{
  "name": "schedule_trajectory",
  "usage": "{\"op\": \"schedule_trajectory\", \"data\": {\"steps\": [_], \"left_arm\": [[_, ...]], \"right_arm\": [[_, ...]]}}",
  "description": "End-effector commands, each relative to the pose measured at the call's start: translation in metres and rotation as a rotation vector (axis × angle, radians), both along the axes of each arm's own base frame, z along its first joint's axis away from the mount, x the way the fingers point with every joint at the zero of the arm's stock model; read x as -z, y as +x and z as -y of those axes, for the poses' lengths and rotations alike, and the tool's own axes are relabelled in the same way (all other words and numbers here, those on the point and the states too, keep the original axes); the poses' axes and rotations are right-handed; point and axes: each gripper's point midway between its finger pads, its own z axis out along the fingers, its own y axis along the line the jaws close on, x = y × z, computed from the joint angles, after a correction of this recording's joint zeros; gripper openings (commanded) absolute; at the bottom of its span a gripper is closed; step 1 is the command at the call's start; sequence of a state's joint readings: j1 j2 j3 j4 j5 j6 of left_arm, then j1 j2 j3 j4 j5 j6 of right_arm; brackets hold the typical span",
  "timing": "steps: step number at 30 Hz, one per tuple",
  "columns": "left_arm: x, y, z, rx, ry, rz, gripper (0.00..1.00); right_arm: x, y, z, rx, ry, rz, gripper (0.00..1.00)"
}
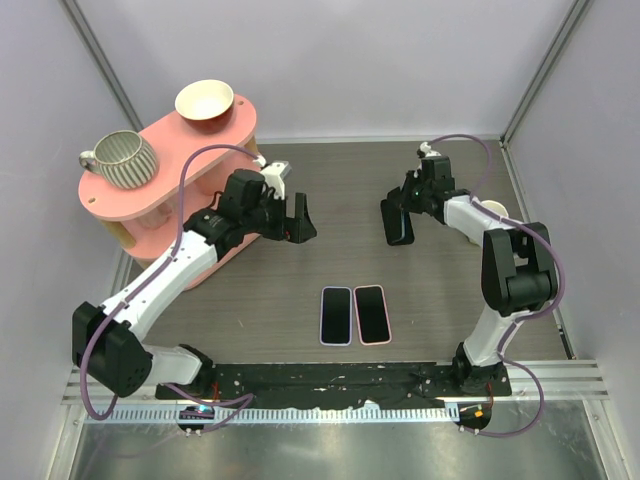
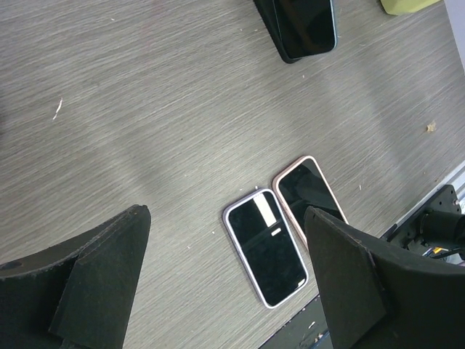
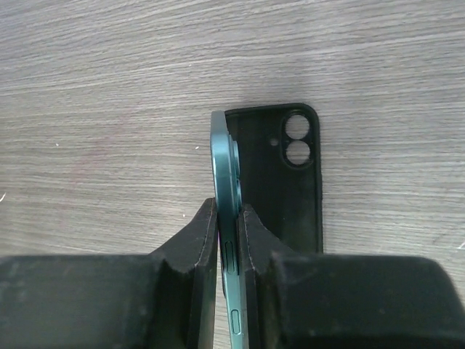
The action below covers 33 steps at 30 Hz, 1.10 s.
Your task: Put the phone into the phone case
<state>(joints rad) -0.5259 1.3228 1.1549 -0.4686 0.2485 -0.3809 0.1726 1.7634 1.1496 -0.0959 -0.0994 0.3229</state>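
Observation:
My right gripper (image 3: 229, 211) is shut on a teal phone (image 3: 224, 163), which it holds on its long edge with the side buttons facing the camera. Just right of the phone, a black phone case (image 3: 287, 193) lies flat on the table, open side up, with its two camera holes at the far end. The phone's lower edge stands along the case's left rim. In the top view the right gripper (image 1: 400, 212) is over the case (image 1: 398, 228) at the right middle. My left gripper (image 2: 227, 213) hangs open above the table, holding nothing.
Two cased phones lie side by side near the front, one lilac (image 1: 336, 314) and one pink (image 1: 371, 313). A pink stand (image 1: 175, 190) at the back left carries a ribbed mug (image 1: 120, 158) and a bowl (image 1: 204, 100). A pale object (image 1: 493, 210) sits by the right wall.

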Motion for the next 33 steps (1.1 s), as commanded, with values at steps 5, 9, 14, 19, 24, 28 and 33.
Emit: {"op": "schedule_trajectory", "data": {"steps": [5, 9, 14, 19, 24, 28, 33], "left_arm": [[-0.007, 0.005, 0.001, 0.027, 0.019, 0.021, 0.84], [-0.002, 0.003, 0.003, 0.030, 0.016, 0.001, 0.82], [-0.004, 0.003, 0.006, 0.031, 0.014, 0.003, 0.80], [-0.002, 0.004, 0.010, 0.020, 0.007, -0.013, 0.79], [0.000, 0.009, 0.015, 0.009, 0.013, -0.029, 0.77], [0.003, 0.013, 0.025, 0.001, 0.009, -0.059, 0.73], [0.019, 0.020, 0.048, -0.007, 0.036, -0.094, 0.71]], "right_arm": [[-0.016, -0.010, -0.035, -0.124, 0.169, -0.014, 0.01], [-0.015, -0.021, -0.044, -0.126, 0.243, -0.036, 0.01], [-0.007, -0.035, -0.056, -0.155, 0.328, -0.049, 0.01], [0.003, -0.057, -0.072, -0.181, 0.385, -0.084, 0.01], [0.002, -0.066, -0.083, -0.180, 0.427, -0.077, 0.01], [-0.001, -0.068, -0.079, -0.146, 0.431, -0.067, 0.01], [0.003, -0.066, -0.068, -0.120, 0.360, -0.052, 0.01]]}}
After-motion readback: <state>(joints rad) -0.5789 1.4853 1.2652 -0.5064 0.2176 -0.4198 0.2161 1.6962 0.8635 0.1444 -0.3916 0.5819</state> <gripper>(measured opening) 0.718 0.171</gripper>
